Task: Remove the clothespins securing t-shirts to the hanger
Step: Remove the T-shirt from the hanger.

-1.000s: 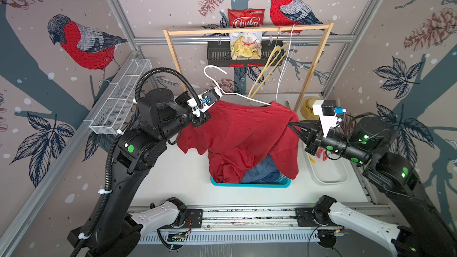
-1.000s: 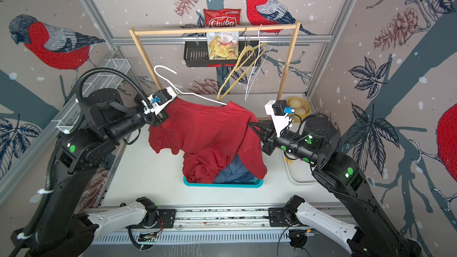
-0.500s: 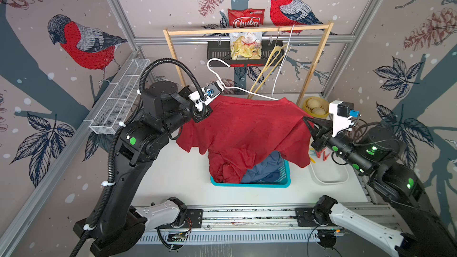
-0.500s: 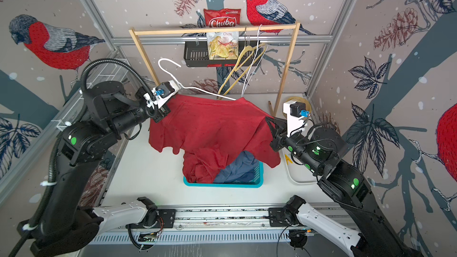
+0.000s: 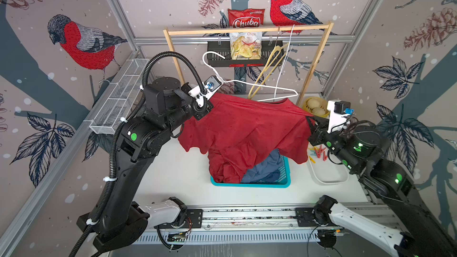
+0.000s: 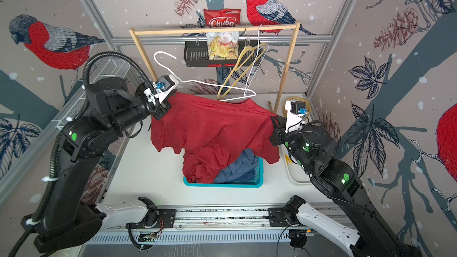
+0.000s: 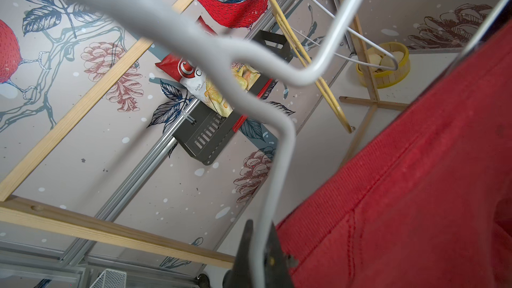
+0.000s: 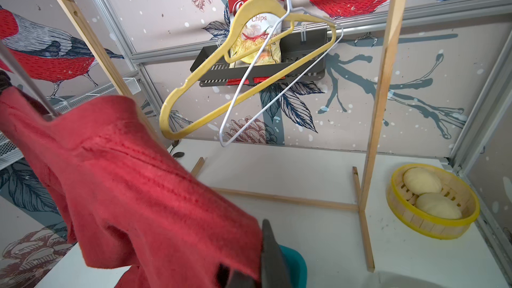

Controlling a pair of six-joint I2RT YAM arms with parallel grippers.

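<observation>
So the left gripper [image 7: 260,234] is clamped on the white hanger [image 5: 259,87]. The right gripper [image 5: 310,121] pinches the dark red t-shirt [image 5: 247,129] by its edge, to the right of the teal basket [image 5: 284,181]. Loose clothespins [image 5: 319,153] sit in the white tray [image 5: 329,178].

left end effector [image 7: 260,259] now higher and farther behind teal basket [image 5: 249,184], white hanger [image 5: 259,86] raised with it | right end effector [image 5: 312,122] drawn farther sideways from basket | dark red t-shirt [image 5: 247,129] stretches wider, uncovering more blue t-shirt [image 5: 264,169] in basket
</observation>
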